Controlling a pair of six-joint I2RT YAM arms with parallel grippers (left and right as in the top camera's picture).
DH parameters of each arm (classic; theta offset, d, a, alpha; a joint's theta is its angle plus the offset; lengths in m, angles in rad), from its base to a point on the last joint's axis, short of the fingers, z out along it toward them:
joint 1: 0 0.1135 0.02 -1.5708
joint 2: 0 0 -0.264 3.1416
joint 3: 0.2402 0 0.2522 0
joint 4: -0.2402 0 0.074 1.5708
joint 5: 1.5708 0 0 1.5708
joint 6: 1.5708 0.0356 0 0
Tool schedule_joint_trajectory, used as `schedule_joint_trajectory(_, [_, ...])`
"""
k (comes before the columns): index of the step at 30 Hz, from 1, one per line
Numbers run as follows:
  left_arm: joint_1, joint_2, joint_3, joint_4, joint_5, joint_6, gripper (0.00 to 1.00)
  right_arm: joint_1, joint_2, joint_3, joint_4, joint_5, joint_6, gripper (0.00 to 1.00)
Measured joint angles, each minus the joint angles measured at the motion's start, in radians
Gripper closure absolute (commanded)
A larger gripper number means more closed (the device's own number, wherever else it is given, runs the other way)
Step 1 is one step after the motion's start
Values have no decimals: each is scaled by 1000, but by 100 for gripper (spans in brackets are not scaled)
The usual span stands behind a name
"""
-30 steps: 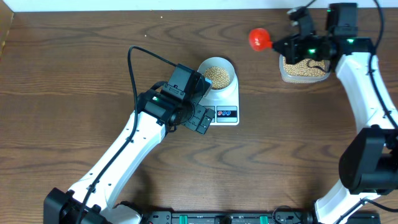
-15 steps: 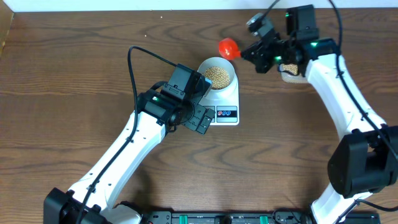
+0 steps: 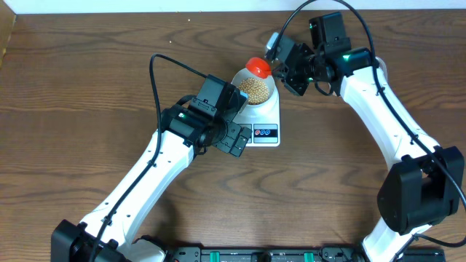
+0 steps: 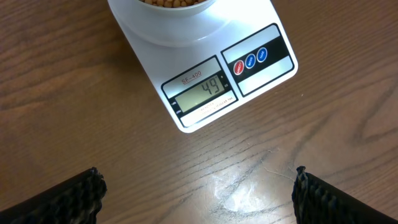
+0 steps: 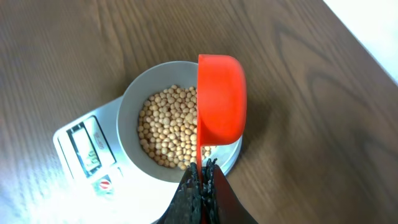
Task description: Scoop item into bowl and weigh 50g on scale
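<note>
Our right gripper [image 5: 200, 186] is clamped on the red scoop's [image 5: 221, 99] handle. The handle runs straight out from the jaws, and the cup hangs over the far rim of the bowl [image 5: 127, 106], rolled sideways, contents hidden. The bowl sits on the scale [image 4: 155, 59], mid-table nr the far edge. The beans [image 5: 168, 134] are tan, round, lying below the rim. The display [image 4: 204, 92] reads 49, so we reckon only a few more are needed. The left gripper [image 4: 198, 186] is spread wide, empty, nr the scale's front.

My scoop [image 5: 221, 93] is red, the beans [image 5: 165, 130] tan-yellow, the bowl [image 5: 127, 109] pale white, the scale [image 4: 152, 61] white with red and blue buttons [image 4: 250, 60].
</note>
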State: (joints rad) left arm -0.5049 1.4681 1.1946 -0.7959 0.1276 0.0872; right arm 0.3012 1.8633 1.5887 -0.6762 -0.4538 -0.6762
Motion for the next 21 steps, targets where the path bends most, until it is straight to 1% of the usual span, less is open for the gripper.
schedule_joint_trajectory(11, [0,0,0,0,0,0,2,11,0,0,0,7,-146,99])
schedule_joint_trajectory(21, [0,0,0,0,0,0,2,11,0,0,0,10,-184,99])
